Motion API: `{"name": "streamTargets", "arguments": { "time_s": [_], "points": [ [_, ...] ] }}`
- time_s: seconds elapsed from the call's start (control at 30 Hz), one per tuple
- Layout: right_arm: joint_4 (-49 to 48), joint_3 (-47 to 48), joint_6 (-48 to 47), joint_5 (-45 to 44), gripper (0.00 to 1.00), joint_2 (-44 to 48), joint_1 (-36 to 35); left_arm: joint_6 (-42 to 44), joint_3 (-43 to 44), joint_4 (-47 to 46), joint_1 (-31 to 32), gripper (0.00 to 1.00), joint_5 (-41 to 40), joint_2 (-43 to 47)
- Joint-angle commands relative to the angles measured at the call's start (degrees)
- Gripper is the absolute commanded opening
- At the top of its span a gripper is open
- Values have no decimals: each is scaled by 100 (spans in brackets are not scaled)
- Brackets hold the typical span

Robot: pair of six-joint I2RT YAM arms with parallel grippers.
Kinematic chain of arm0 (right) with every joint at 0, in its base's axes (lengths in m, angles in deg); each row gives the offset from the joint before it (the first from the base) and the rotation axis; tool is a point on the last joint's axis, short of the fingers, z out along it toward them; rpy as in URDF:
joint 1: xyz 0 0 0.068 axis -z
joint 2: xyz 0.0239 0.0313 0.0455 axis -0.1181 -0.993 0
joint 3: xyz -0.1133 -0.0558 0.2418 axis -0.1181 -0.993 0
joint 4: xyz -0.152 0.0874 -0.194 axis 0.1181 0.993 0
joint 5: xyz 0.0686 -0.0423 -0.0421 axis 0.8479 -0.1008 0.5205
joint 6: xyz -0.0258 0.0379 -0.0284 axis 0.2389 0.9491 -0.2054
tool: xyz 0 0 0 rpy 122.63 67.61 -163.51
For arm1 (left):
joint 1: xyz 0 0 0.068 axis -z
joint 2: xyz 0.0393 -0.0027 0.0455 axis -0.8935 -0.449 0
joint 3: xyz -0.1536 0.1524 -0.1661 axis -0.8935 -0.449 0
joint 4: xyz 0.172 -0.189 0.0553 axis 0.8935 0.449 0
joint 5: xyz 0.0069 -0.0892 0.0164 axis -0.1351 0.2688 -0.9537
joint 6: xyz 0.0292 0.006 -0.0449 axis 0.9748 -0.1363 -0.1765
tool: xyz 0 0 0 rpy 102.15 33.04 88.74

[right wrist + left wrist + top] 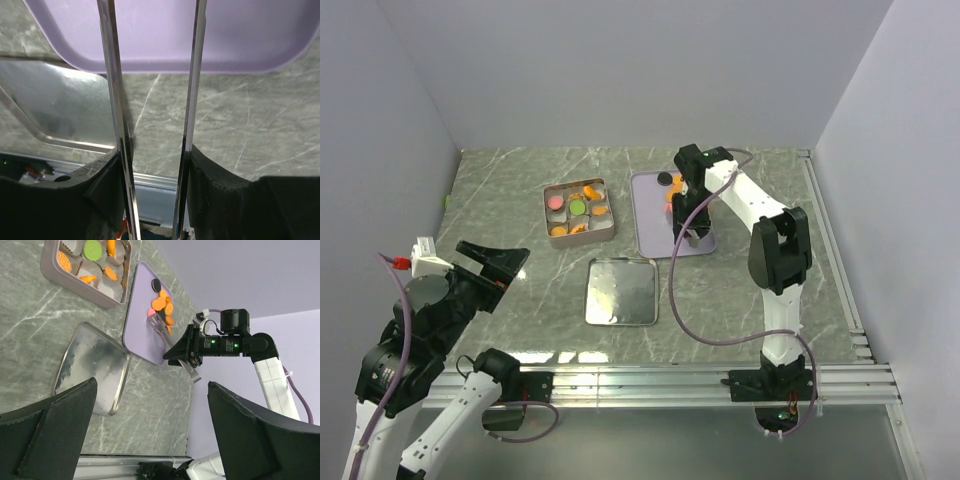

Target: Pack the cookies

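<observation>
The cookies [162, 302] lie in 2 places. A loose, overlapping heap of orange ones, with 2 black and 1 pink, sits on the lavender tray [650, 228] in the far half of the desk [520, 180], right of centre. Others, orange, pink and green, are already in the tin [547, 215] just left of the tray.

They look thin, light and probably brittle, so a hard squeeze may snap 1. On the smooth tray they are likely to skate away from a push. The best hold seems to be a soft pinch across the rim of a disc on the outside of the heap.

The right pincer [688, 222] is closed on a pair of metal tongs [114, 100] reaching over the tray. The blades stand apart. Their tips are near the heap, but I cannot tell whether they hold anything. The left pincer [150, 385] is spread wide and empty, raised near the near-left corner.

The desk is grey-green marbled and faintly glossy. The tin's shiny lid [622, 291] lies upturned near the middle, toward the near edge. Pale walls close the far, left and right sides, so the tin has open room for a drop from above.
</observation>
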Motion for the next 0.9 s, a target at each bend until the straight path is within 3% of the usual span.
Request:
{"name": "streamTargets", "arguments": {
  "time_s": [0.0, 0.4, 0.87],
  "points": [
    [199, 529, -92, -189, 50, -160, -33, 202, 63, -172, -11, 99, -220, -55],
    [410, 1163, -92, -215, 50, -776, -60, 413, 169, -164, -11, 100, -378, -231],
    [472, 1057, -40, -145, 43, -540, -60, 563, 257, -93, -11, 99, -536, -292]
  ]
}}
